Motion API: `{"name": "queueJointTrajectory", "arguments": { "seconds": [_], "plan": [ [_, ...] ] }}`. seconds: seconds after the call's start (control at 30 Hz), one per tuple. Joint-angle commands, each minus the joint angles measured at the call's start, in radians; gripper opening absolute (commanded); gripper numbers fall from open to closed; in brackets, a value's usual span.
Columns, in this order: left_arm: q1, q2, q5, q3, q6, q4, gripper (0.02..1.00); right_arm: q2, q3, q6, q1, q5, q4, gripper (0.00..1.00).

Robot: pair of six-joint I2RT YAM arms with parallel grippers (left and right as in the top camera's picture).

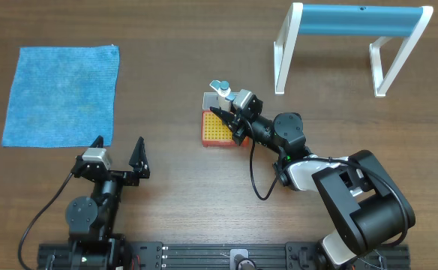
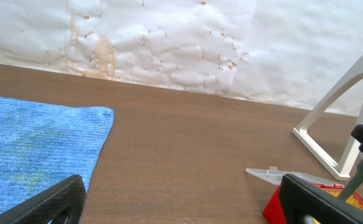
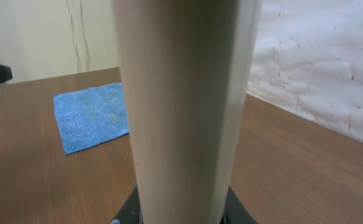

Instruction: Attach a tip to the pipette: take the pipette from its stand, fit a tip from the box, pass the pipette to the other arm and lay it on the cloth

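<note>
Brown wooden table (image 1: 181,210) | pipette (image 3: 181,93) is gripped, near upright, by closed right gripper (image 1: 228,126), lower end judged in tip box (image 1: 213,133) | left gripper (image 1: 119,150) is held wide open, empty, near cloth (image 1: 61,94).

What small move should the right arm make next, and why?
Probably lift the pipette straight up from the tip box. The right gripper holds it at the box, off the stand, though I cannot see a tip fitted. The left gripper sits open near the cloth, so handover seems premature.
</note>
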Motion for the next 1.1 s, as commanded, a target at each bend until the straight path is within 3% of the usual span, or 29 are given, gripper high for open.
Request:
{"name": "queueJointTrajectory", "arguments": {
  "seconds": [0.03,0.33,0.47,0.67,0.83,0.9,1.0,1.1],
  "plan": [
    [0.002,-0.005,-0.004,-0.003,0.008,-0.005,0.998,0.069,-0.006,0.007,0.0,-0.006,-0.017,0.08],
    [0.002,-0.005,-0.004,-0.003,0.008,-0.005,0.996,0.086,-0.041,0.006,0.0,-0.006,-0.018,0.08],
    [0.002,-0.005,-0.004,-0.003,0.008,-0.005,0.996,0.072,-0.022,0.01,0.0,-0.006,0.095,0.08],
    [0.002,-0.005,-0.004,-0.003,0.008,-0.005,0.996,-0.076,0.047,0.045,0.0,-0.007,0.019,0.082],
    [0.002,-0.005,-0.004,-0.003,0.009,-0.005,0.996,-0.27,0.164,0.045,0.0,-0.077,-0.309,0.08],
    [0.002,-0.005,-0.004,-0.003,0.008,-0.005,0.996,-0.33,0.234,0.045,0.0,-0.085,-0.491,0.082],
    [0.002,-0.005,-0.004,-0.003,0.009,-0.005,0.996,-0.409,0.442,0.045,0.001,-0.084,-0.948,0.08],
    [0.002,-0.005,-0.004,-0.003,0.008,-0.005,0.996,-0.431,0.549,0.07,0.019,-0.085,-1.128,0.08]
  ]
}}
